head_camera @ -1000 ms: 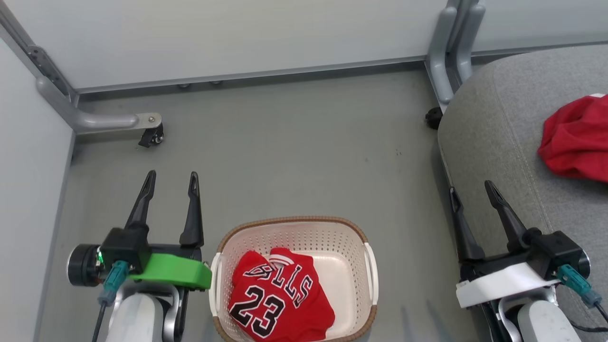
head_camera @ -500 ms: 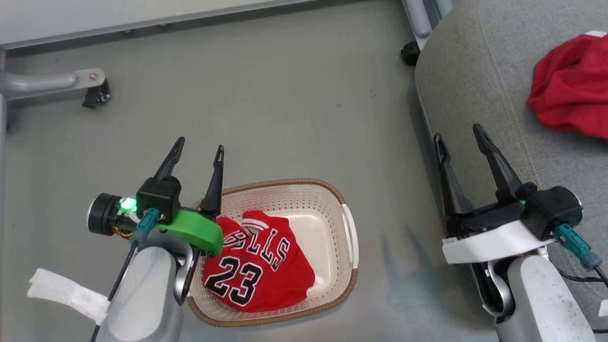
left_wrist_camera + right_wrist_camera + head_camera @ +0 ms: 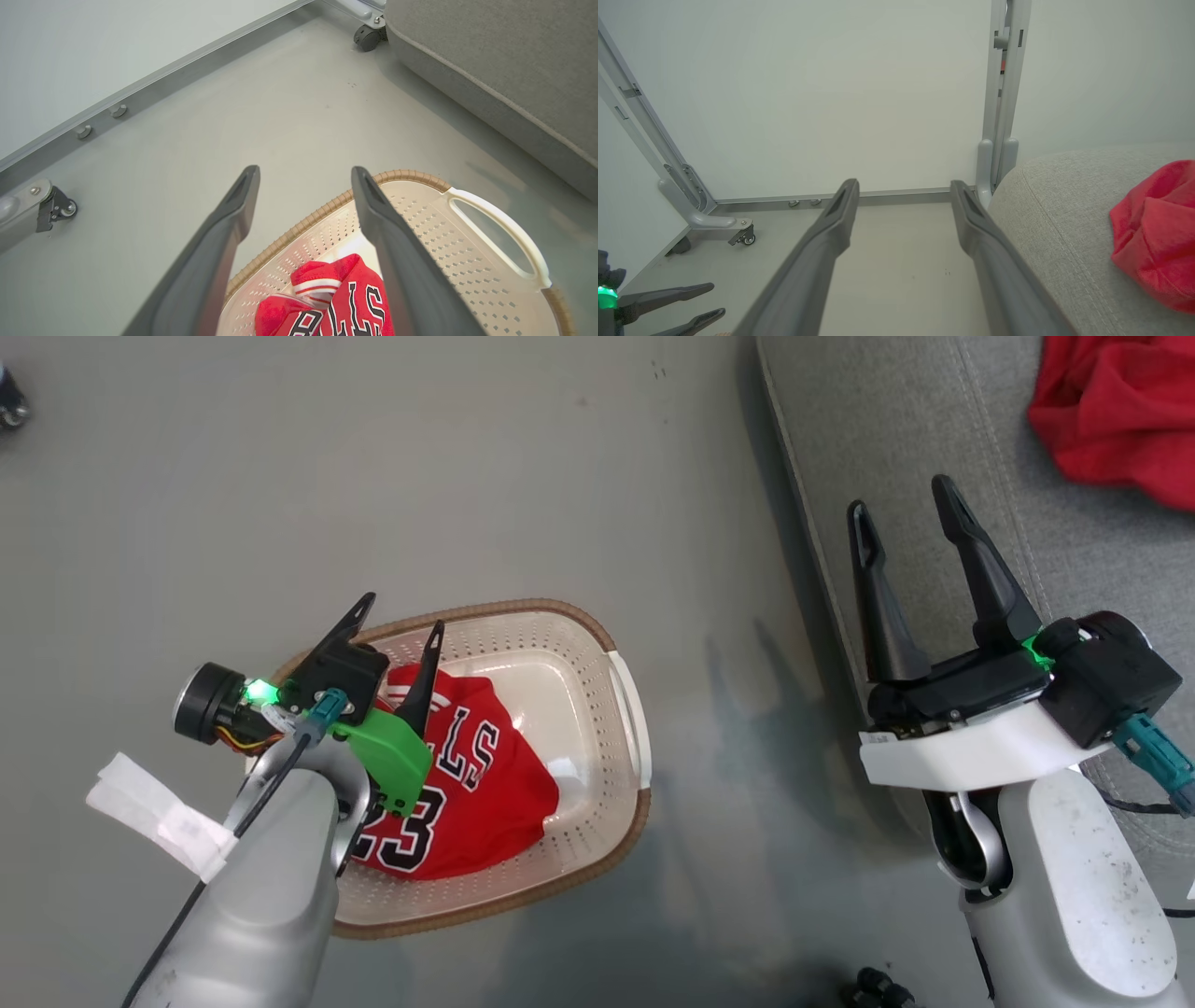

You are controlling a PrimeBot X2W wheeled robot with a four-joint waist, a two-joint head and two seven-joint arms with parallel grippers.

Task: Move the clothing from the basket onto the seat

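The red jersey (image 3: 485,784) with black lettering lies crumpled in the white perforated basket (image 3: 624,709) on the floor. My left gripper (image 3: 403,616) is open and hangs over the basket's left end, one finger above the jersey (image 3: 348,303) and the other near the brown rim (image 3: 406,175). The left wrist view shows the left gripper (image 3: 304,170) with nothing between its fingers. My right gripper (image 3: 901,499) is open and empty over the edge of the light-grey seat (image 3: 896,420). The red shorts (image 3: 1111,411) lie bunched on the seat (image 3: 1064,233), right of the right gripper (image 3: 903,183).
Pale wall panels on a grey metal frame (image 3: 1001,93) close off the far side. Caster feet (image 3: 56,210) (image 3: 366,37) stand on the grey floor. A white tape tag (image 3: 159,812) hangs from my left forearm. Small dark objects (image 3: 873,985) lie by my right arm.
The head camera has tipped down and shifted. My left gripper has moved from beside the basket to over its left end, above the jersey. Both grippers have stayed open.
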